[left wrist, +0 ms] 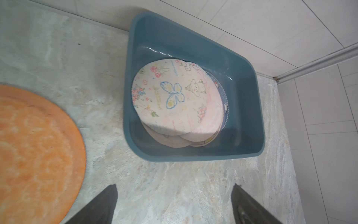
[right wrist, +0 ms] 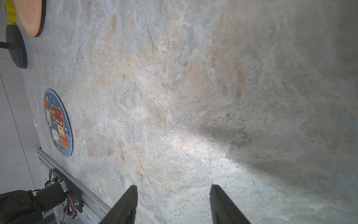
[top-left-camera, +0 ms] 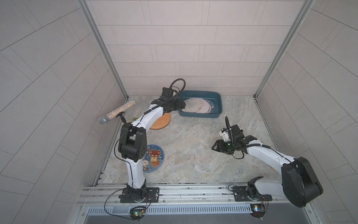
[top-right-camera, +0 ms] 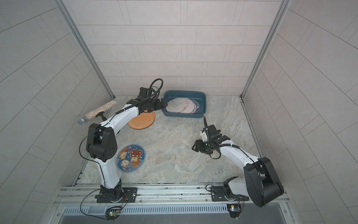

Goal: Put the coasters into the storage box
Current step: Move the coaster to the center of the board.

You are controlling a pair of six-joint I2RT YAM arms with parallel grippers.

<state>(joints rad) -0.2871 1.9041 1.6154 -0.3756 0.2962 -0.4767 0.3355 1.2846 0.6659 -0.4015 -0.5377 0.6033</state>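
1. The blue bear coaster lies flat on the stone-look table, closest to the arm bases. Its small writing is too tiny to read.
2. The right gripper hangs over bare table, its fingers apart and holding nothing.
3. The orange coaster lies flat, partly hidden by the left arm.
4. The left gripper is spread wide and empty, just beside the storage box.
5. Farthest back, the box holds a coaster pile. The butterfly coaster is on top, its writing too blurry to read.

glossy plastic storage box, flat orange coaster
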